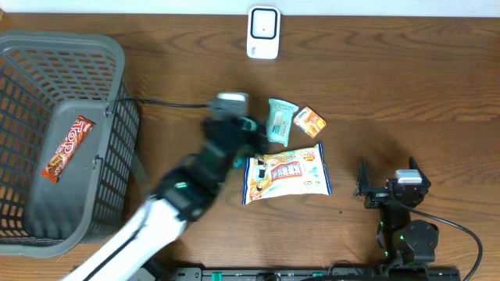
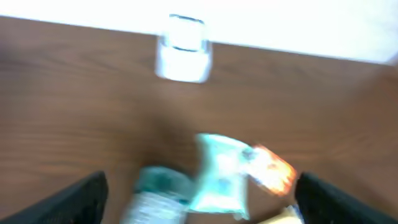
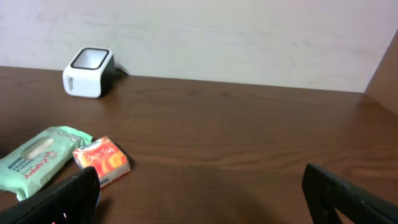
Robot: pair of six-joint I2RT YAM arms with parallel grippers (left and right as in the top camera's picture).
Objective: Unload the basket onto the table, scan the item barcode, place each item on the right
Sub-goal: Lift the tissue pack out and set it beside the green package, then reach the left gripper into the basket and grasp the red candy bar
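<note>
Overhead, dark wood-grain surface (image 1: 406, 86), right claw (image 3: 202, 199) spread at the near edge, snack bag (image 1: 285, 176) mid-surface, left claw (image 2: 200, 186) spread just beside a green packet (image 1: 280, 121), orange packet (image 1: 311, 122) touching it, grey basket (image 1: 117, 55) holding a candy bar (image 1: 67, 147) at left, white scanner (image 1: 263, 33) far back, pale wall (image 3: 249, 37) behind.

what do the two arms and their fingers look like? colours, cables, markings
Left arm: white tube link, black joints, a green light, grey box at the wrist. Right arm: all black, grey module on top, green lights low down, thin black cable looping off its base. Left fingers and right fingers: dark, flat. No markings legible.
</note>
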